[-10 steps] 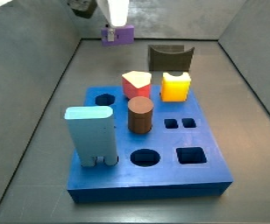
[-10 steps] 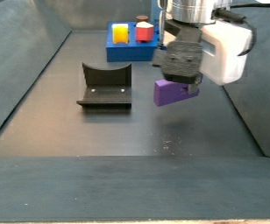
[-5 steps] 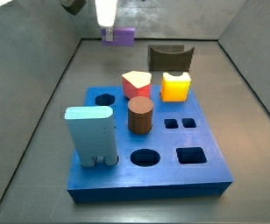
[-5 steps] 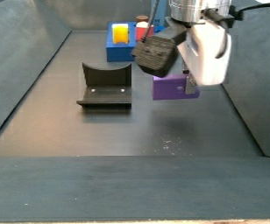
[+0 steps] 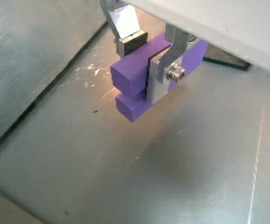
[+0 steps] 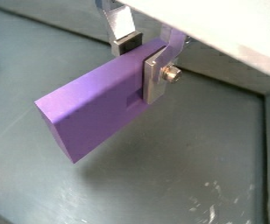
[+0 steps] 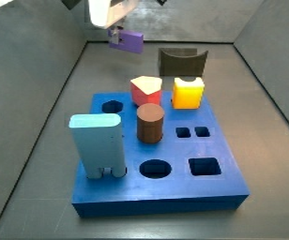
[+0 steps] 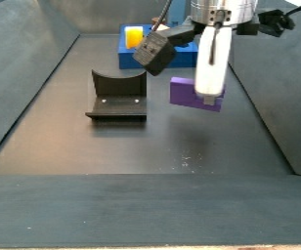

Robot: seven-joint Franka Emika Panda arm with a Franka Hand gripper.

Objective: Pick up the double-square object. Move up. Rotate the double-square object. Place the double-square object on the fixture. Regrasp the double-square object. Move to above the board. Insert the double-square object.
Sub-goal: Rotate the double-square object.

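The gripper (image 5: 145, 54) hangs in the air above the dark floor, its two silver fingers (image 6: 159, 72) clamped on the double-square object (image 6: 94, 109), which both wrist views show pinched across its broad faces near one end, the rest of the purple block jutting out free to one side of the pads. In a side view the gripper (image 8: 208, 86) holds the double-square object (image 8: 196, 94) clear of the floor and tilted, to the right of the fixture (image 8: 116, 95) and well apart from it; the board (image 8: 150, 46) sits farther back. The opposite side view shows the block (image 7: 129, 39) high at the far end, behind the fixture (image 7: 182, 62), with the board (image 7: 166, 173) in front carrying a yellow cube (image 7: 189, 92), a red piece (image 7: 146, 89), a brown cylinder (image 7: 150, 123) and a pale blue block (image 7: 97, 142). The piece looks like rigid, smooth plastic, light for its size, so it should not flex or crush; the risk is more that it pivots or slides between the pads, since the grip is off-centre. A hold across the flat faces closer to the middle would likely steady it for the fixture.
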